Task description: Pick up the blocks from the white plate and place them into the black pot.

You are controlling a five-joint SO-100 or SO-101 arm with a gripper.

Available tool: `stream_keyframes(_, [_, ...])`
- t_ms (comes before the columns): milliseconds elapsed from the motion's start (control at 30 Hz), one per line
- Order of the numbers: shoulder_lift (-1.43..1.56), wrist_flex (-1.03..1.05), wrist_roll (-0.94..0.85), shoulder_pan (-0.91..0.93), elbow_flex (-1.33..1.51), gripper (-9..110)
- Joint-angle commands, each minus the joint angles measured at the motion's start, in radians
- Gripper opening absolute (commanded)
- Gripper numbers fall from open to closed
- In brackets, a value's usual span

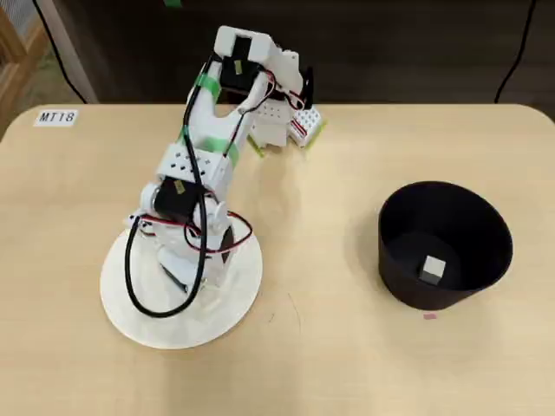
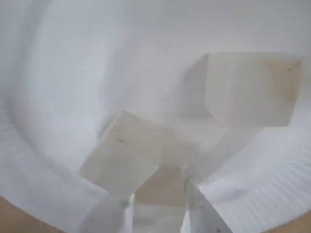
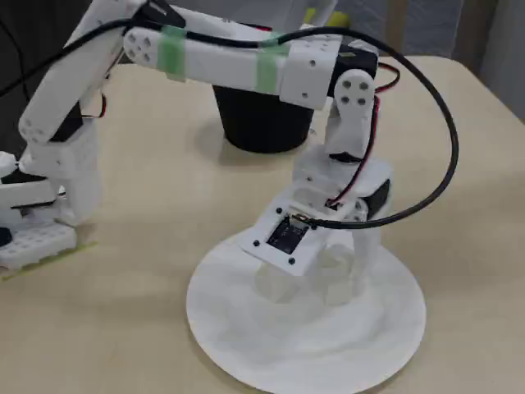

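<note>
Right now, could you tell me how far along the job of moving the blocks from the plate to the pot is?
One block already lies in the black pot. The gripper is down over the white plate, its jaws at one cube, though the blurred wrist view doesn't show whether they have closed. A second cube sits beside it. At least these two remain to be moved.

Blocks [image 2: 131,155] blurred; tool [image 2: 158,213] cropped

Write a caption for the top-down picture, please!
Arm reaches down onto the white plate; one block sits in the black pot.
</note>
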Motion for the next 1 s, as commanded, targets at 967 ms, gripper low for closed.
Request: stream_keyframes(967, [0.589, -0.038, -0.566, -0.693, -0.118, -2])
